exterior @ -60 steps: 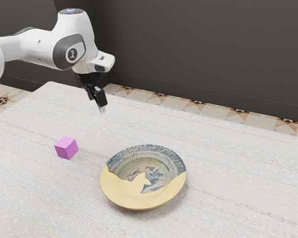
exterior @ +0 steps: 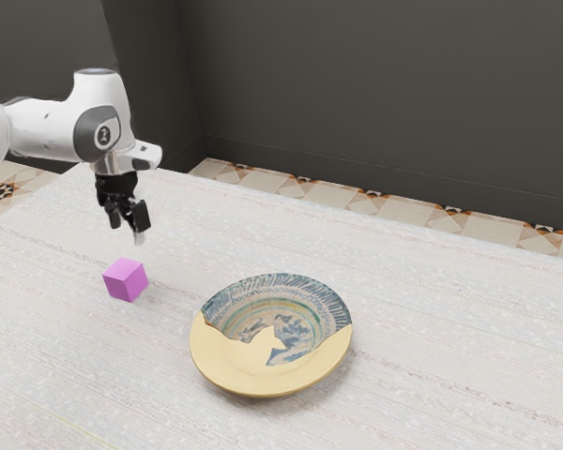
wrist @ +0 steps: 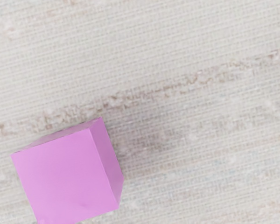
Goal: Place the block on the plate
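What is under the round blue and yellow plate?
The round plate rests on the pale, streaked table, visible around its rim; the spot directly beneath is covered.

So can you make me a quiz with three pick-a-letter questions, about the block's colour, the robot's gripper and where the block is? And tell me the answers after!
1. What colour is the block?
A) Green
B) Pinkish purple
C) Black

2. How is the gripper?
A) Open and empty
B) Shut on the block
C) Pressed flat against the block

3. Where is the block?
A) On the floor
B) Upside down on the robot's arm
C) On the table, beside the plate

Answers:
1 B: both views show pinkish-purple sides.
2 A: the exterior view shows its fingers apart, nothing between.
3 C: it rests there, apart from the plate.
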`<state>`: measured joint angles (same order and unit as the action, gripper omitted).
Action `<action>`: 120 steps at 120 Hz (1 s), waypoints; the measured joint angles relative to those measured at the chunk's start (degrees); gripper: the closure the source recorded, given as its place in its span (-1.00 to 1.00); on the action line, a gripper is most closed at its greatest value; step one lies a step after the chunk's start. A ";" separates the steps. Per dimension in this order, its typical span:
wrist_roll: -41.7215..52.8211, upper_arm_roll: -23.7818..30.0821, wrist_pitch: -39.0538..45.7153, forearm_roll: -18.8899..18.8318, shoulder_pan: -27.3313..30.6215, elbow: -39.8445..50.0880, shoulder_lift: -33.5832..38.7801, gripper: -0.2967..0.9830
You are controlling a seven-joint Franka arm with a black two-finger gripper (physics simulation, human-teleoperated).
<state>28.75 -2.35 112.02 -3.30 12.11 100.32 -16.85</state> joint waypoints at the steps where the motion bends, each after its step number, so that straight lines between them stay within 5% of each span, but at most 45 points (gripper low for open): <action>1: -0.01 -0.04 0.07 0.19 0.19 0.00 -0.33 -0.54; 45: -0.23 -0.90 3.95 9.02 3.98 0.67 -7.29 -0.54; 120: -0.37 -1.98 10.06 10.28 5.67 0.44 -11.99 -0.54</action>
<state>28.38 -4.33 122.07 6.98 17.79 100.75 -28.84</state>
